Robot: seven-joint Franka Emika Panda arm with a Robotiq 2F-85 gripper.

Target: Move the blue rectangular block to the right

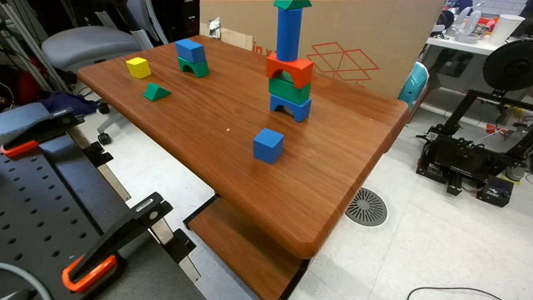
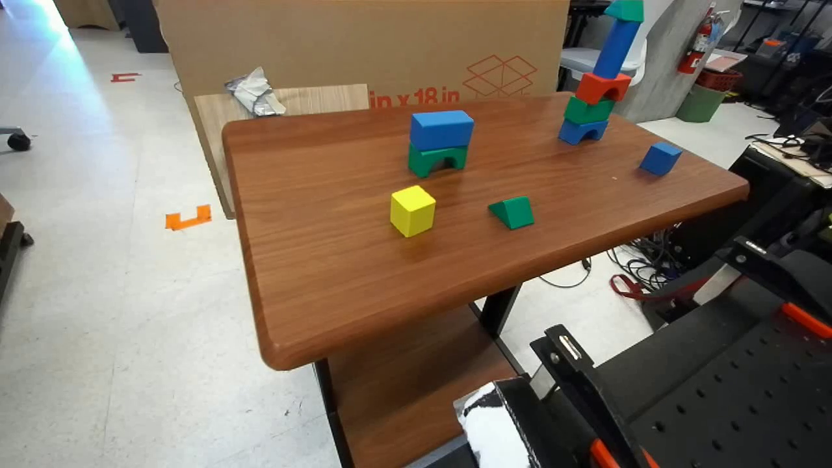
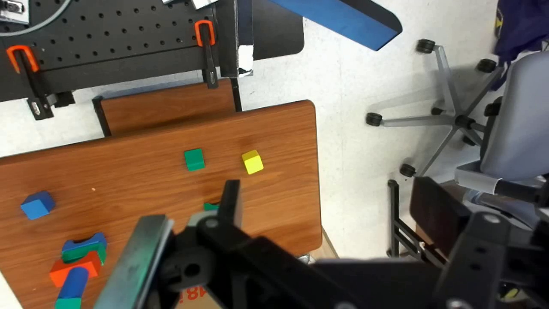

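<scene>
The blue rectangular block [image 1: 190,51] lies flat on top of a green arch [image 1: 193,67] on the wooden table. It also shows in an exterior view [image 2: 442,130], again on the green arch [image 2: 438,160]. In the wrist view, the block is hidden behind a gripper finger, and only a bit of the green arch [image 3: 210,206] shows. My gripper [image 3: 328,186] is wide open and empty, with its two fingers far apart. It seems high above the table, with floor and the table's end between the fingers. It is out of view in both exterior views.
A yellow cube [image 2: 413,211] and a green triangle [image 2: 512,212] stand near the stack. A lone blue cube [image 1: 268,146] and a tall multicoloured tower [image 1: 290,81] stand toward the table's other end. A cardboard sheet [image 1: 354,41] stands behind the table [image 1: 333,166].
</scene>
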